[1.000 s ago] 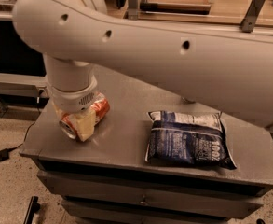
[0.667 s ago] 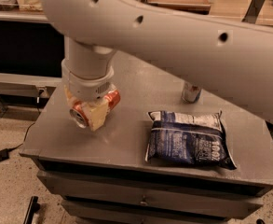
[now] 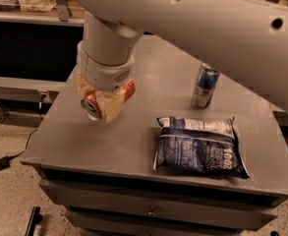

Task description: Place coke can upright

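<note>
Moved: since a second ago the arm had swung up and across, carrying the load away from the near-left corner; the slim can behind it, hidden before, now showed all but its top.
Gripper [image 3: 104, 108]: hung below the white wrist over the left part of the tabletop, pale fingers [image 3: 113, 107] clamped on the coke can.
Coke can [image 3: 91, 107]: held on its side, tilted, one silver end facing down and to the left, red body running up toward the wrist; it appeared clear of the surface, not resting on it.
Tabletop [image 3: 74, 141]: grey, bare directly beneath the load.
Chip bag [image 3: 197, 146]: dark blue, lying flat to the right, well apart from the gripper.
Blue-and-silver can [image 3: 205, 86]: standing upright behind the bag, further right.
Drawer front [image 3: 153, 211]: below the near edge, shut.
Done so far: can grasped and lifted, by the look of it.
Left to do: turn the can until its axis stood vertical, lower it onto the bare patch, let go, draw away without knocking it.
</note>
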Controlling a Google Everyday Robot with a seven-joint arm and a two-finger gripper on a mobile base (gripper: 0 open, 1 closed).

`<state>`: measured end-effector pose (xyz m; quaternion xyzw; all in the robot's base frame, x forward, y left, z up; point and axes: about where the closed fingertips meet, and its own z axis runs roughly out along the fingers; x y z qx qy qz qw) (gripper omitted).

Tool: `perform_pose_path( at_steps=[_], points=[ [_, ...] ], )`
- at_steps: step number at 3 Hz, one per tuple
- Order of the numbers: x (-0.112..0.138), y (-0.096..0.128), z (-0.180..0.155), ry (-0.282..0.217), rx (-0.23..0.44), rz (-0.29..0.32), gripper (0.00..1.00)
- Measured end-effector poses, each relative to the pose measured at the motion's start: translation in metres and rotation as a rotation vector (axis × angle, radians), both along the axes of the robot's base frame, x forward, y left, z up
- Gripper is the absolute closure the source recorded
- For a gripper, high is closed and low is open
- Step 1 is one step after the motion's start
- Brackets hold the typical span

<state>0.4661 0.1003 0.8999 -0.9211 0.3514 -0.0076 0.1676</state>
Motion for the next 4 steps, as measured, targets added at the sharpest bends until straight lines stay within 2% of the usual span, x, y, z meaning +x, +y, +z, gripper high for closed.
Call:
perform_pose_path(
  at_steps=[2, 3, 4],
  points=[
    [0.039, -0.047, 0.028, -0.004, 0.113, -0.249, 1.00],
    [0.057, -0.063, 0.042, 0.008, 0.129, -0.301, 1.00],
    [0.059, -0.065, 0.046, 0.004, 0.135, -0.306, 1.00]
  ],
)
